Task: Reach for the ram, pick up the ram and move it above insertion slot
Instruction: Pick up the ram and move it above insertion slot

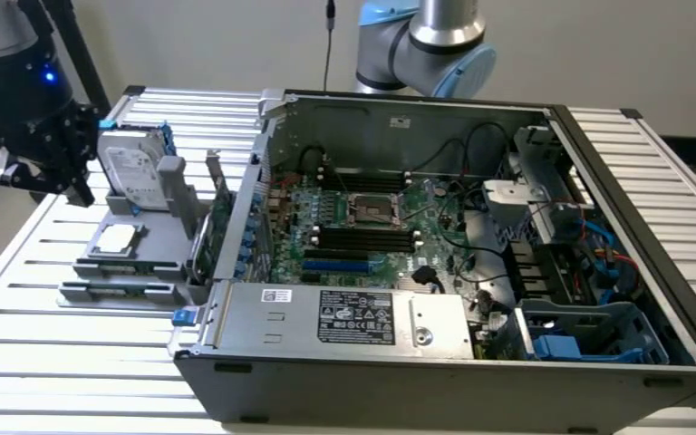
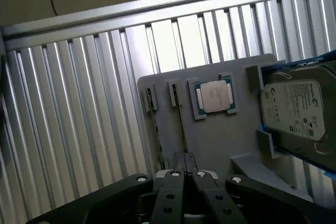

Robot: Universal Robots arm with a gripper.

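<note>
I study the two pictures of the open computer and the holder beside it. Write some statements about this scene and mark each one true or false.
1. The computer case is open and its motherboard can be seen. True.
2. The pincer holds the ram. False: the pincer hangs over the grey holder, and the ram seems to stand on edge in that holder.
3. The processor chip lies inside the computer case. False: it lies on the grey holder, outside the case.
4. The hard drive sits in the grey holder, beside the processor chip. True.
</note>
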